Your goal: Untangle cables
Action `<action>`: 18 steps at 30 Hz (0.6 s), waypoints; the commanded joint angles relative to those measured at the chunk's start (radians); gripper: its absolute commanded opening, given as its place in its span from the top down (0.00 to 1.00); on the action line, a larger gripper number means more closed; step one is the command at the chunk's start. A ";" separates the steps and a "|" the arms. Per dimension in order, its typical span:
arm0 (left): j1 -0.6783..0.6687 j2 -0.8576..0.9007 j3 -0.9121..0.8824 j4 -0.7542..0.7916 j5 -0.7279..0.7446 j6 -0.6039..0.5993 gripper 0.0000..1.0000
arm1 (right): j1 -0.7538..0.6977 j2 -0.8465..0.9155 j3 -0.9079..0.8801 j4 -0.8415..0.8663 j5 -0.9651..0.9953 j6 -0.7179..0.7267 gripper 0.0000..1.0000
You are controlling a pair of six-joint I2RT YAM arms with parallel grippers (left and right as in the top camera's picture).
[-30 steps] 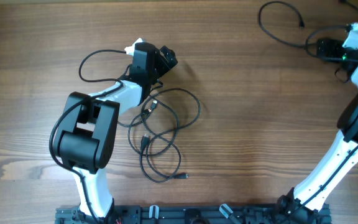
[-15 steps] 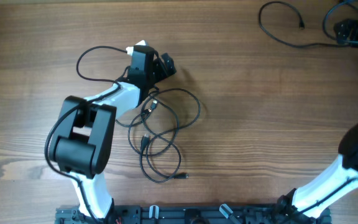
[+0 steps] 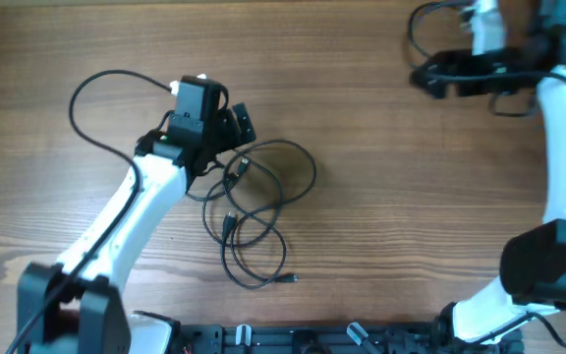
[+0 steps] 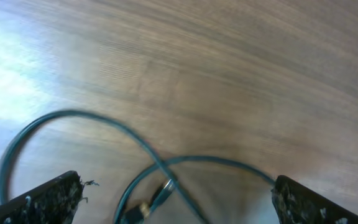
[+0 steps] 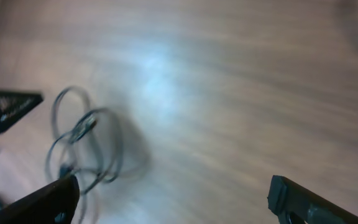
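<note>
My left gripper point(image 4: 176, 180) hangs wide open, empty, over the cables point(image 3: 230, 222). They look light, limp and thin; I'd pinch one beside its plug point(image 4: 157, 194).

The overhead view is bright, evenly lit and sharp, the cables point(image 3: 236, 175) casting only thin, soft shadows on the wooden table point(image 3: 411, 197). The left wrist view is smeared by motion, with pale glare washing out the wood at the left of the frame. The right wrist view is blurrier still, with a white sheen at upper centre-left and the cords reduced to grey streaks at the left
</note>
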 commanded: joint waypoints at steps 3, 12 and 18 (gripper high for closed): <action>0.025 -0.101 -0.003 -0.162 -0.126 -0.100 0.00 | 0.212 -0.020 -0.066 -0.015 0.067 0.068 0.00; 0.200 -0.126 -0.003 -0.235 -0.065 -0.190 0.00 | 0.477 -0.020 -0.248 0.133 0.067 0.142 0.00; 0.247 -0.125 -0.003 -0.241 -0.064 -0.191 0.00 | 0.601 -0.018 -0.444 0.368 -0.004 0.198 0.00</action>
